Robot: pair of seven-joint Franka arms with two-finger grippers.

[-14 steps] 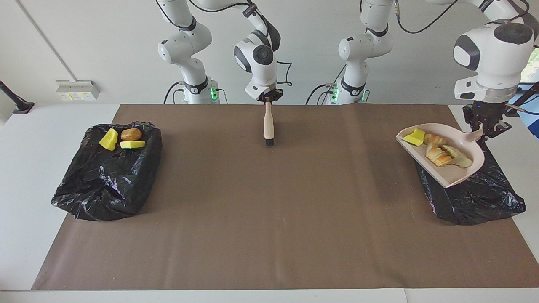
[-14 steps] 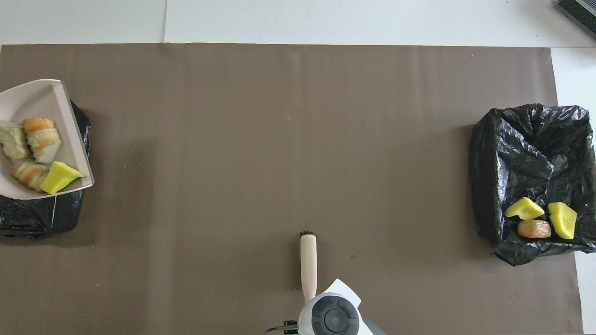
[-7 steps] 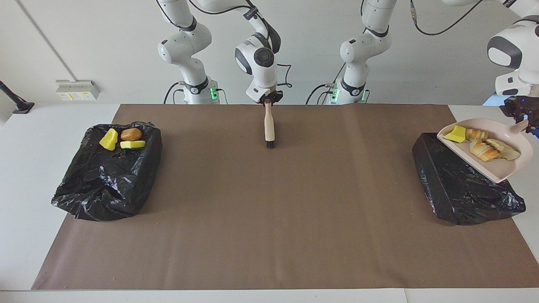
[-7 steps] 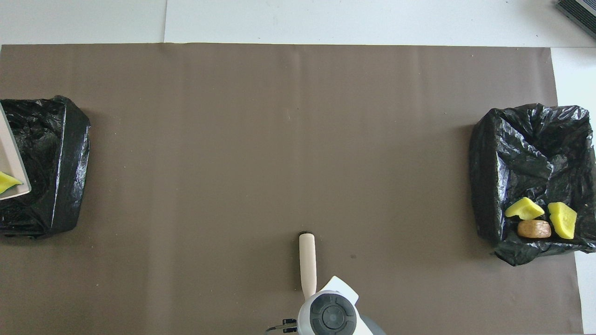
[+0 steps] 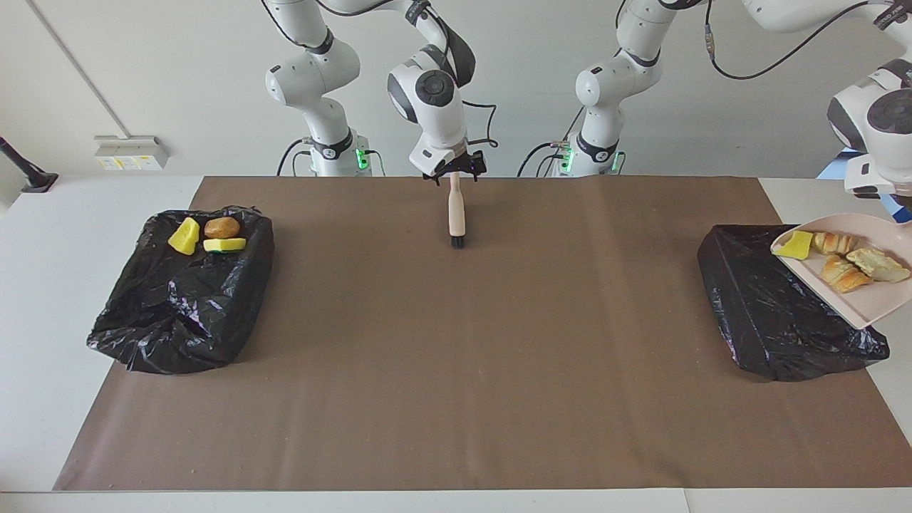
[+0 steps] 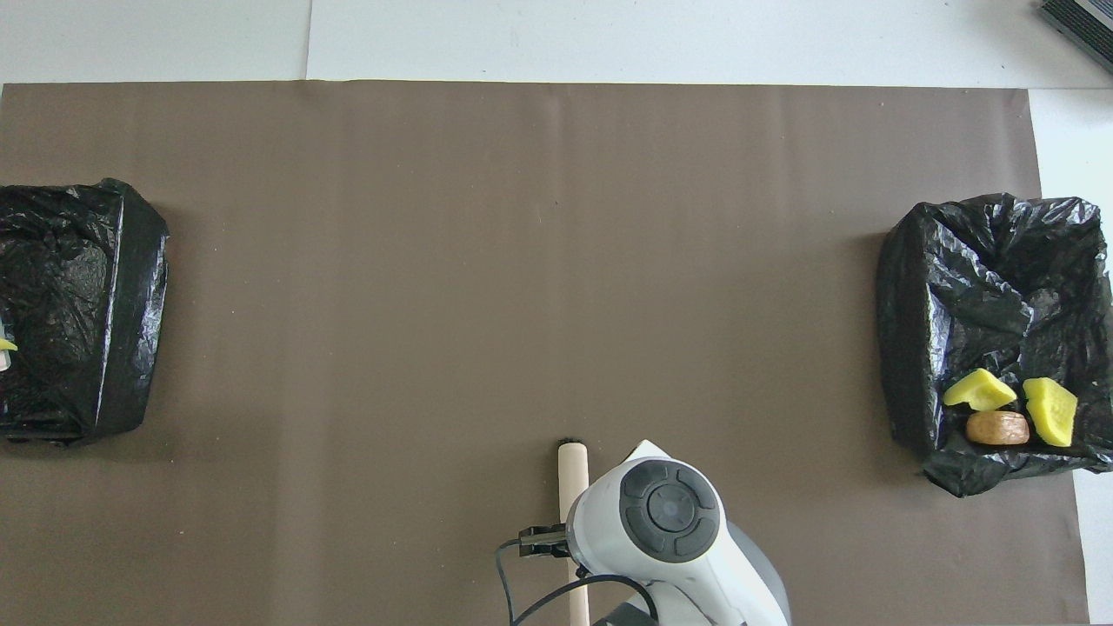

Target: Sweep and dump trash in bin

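Right end effector (image 5: pixel 454 173) at the tip of the brush (image 5: pixel 455 214) handle, fingers spread now, pinched together a second ago. Brush flat on worktop (image 5: pixel 43 285), unmoved. Left end effector past the picture's edge, clamped on the dustpan (image 5: pixel 855 303) handle. Dustpan aloft and tilted, carried outward since a second ago: squarely over the bin (image 5: pixel 776 313) then, only over its outer rim now. Four trash pieces (image 5: pixel 837 271) on dustpan, three more (image 5: pixel 222 228) in the other bin (image 5: pixel 178 313) at the right arm's end.
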